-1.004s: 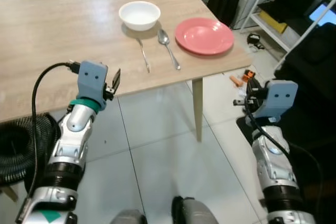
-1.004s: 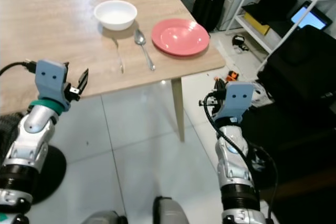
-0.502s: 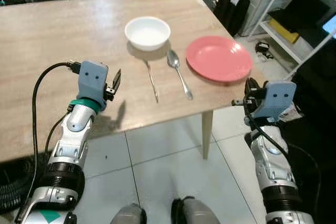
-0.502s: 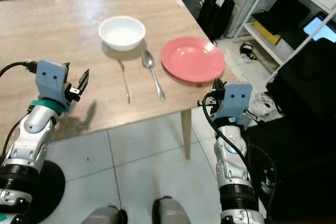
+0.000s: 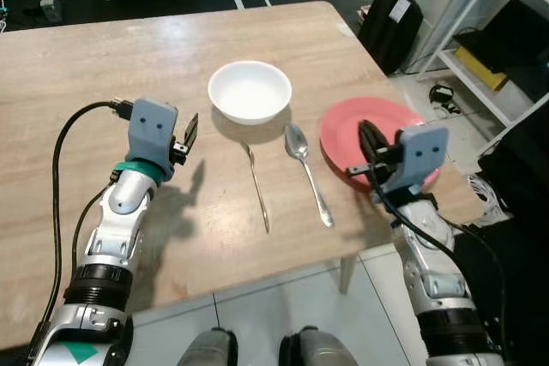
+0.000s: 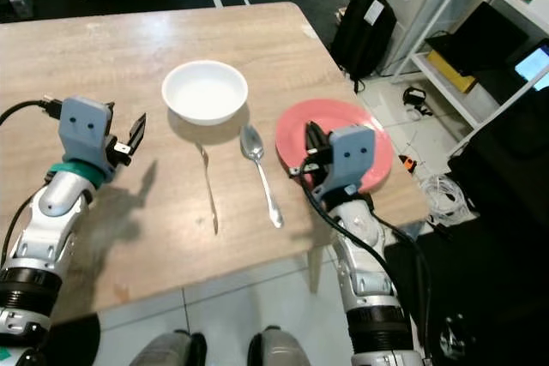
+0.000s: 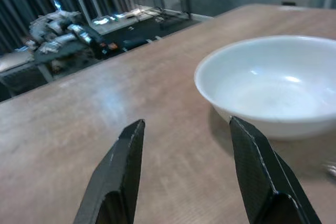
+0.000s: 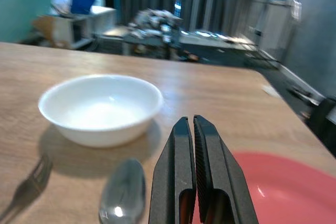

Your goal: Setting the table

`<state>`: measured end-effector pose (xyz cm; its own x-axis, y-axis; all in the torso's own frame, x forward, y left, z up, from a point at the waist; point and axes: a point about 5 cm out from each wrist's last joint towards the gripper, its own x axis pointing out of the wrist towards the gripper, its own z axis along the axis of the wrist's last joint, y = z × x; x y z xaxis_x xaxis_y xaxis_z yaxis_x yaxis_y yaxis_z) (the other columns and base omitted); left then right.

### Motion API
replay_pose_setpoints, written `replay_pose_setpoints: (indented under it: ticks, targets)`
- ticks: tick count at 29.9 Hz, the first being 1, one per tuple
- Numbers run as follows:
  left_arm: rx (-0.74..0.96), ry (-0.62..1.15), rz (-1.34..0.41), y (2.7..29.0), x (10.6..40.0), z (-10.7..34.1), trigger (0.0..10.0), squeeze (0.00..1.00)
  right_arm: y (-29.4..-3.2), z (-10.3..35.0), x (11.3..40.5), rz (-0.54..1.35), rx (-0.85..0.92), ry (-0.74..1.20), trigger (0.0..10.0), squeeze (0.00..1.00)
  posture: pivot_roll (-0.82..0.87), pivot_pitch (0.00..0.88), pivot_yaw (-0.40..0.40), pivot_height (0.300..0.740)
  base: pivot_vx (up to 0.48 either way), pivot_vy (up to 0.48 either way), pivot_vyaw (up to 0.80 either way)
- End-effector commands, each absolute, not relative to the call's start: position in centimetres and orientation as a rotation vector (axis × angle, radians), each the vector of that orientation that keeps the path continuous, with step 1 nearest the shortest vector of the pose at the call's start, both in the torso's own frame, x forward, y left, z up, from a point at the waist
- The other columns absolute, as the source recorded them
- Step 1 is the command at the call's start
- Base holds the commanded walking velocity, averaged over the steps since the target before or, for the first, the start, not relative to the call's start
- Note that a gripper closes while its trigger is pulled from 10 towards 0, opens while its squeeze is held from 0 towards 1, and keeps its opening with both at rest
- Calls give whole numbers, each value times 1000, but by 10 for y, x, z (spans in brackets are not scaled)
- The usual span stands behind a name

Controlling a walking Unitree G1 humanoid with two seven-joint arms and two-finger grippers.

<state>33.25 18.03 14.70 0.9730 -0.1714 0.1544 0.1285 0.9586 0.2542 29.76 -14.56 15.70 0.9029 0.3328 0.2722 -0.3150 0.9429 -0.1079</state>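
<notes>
Left end effector [image 5: 190,129] released above the bench [image 5: 103,66] left of bowl [image 5: 250,91], right end effector [image 6: 310,138] clenched empty over the plate [image 6: 377,147] near the right edge, fork [image 5: 257,186] and spoon [image 5: 307,170] between.

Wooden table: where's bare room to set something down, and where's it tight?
The light wooden table is bare on the robot's left of the white bowl, around the open left gripper. Bare too beyond the bowl toward the far edge. Crowded on the right: thin fork, silver spoon, pink plate, with the shut right gripper over the plate.
</notes>
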Motion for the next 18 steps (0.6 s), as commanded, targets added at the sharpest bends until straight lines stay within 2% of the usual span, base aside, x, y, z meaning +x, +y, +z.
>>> replay_pose_setpoints:
  ticks: [1,3,9,10,11,12,13,15,16,17,18]
  targets:
    - [262,-151,-149,181,330,142,10000,0,-136,156,292,400,-62,-272,10000,0,65,0,23,740,0,0,0]
    - [269,-141,-144,182,327,139,10000,0,-122,150,288,471,-89,-235,10000,0,72,0,17,740,0,0,0]
    - [282,-131,-154,182,326,138,10000,0,-115,141,285,503,-123,-188,10000,31,75,0,15,740,0,0,0]
    - [273,-122,-168,181,325,139,10000,0,-114,137,286,495,-130,-167,10000,1000,81,0,11,740,0,0,0]
    - [273,-122,-168,181,325,139,10000,0,-114,137,286,495,-130,-167,10000,1000,81,0,11,740,0,0,0]
    - [273,-121,-220,177,322,143,10000,388,-114,133,287,480,-134,-133,10000,1000,90,0,9,740,0,0,0]
    - [272,-125,-274,174,320,148,10000,404,-114,128,287,468,-140,-99,10000,1000,90,0,9,740,0,0,0]
    - [276,-134,-315,171,317,152,10000,396,-113,125,287,465,-145,-73,10000,1000,89,0,9,740,0,0,0]
    - [275,-142,-342,169,315,156,10000,337,-113,122,285,475,-150,-50,10000,1000,89,0,10,740,0,0,0]
    - [275,-142,-342,169,315,156,10000,337,-113,122,285,475,-150,-50,10000,1000,89,0,10,740,0,0,0]
    - [281,-160,-386,165,312,162,10000,0,-109,114,282,506,-168,-7,10000,1000,91,0,11,740,0,0,0]
